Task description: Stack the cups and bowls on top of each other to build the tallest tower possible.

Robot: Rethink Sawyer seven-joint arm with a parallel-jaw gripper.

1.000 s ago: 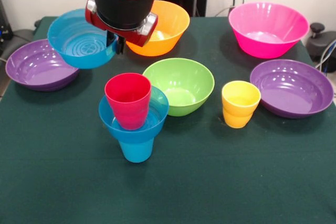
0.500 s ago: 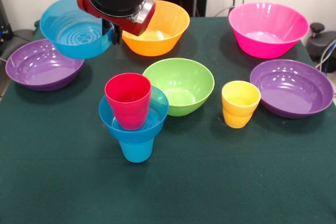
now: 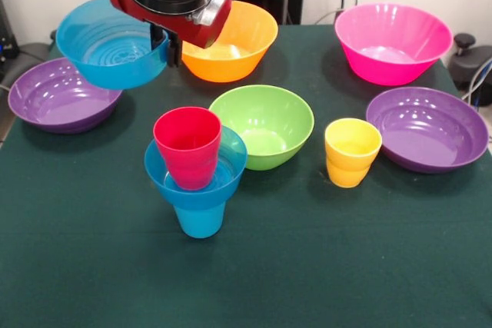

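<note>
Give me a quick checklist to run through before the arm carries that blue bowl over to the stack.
1. Held blue bowl gripped by its rim at the gripper: ok, lifted clear of the table.
2. Bowl level: not ok, it tilts.
3. Tower standing: ok, red cup sits in a blue bowl on the blue cup.
4. Red cup upright: ok, it stands straight.
5. Path to the tower: ok, nothing tall between them.
6. How firm the jaws' hold is: cannot tell.
</note>
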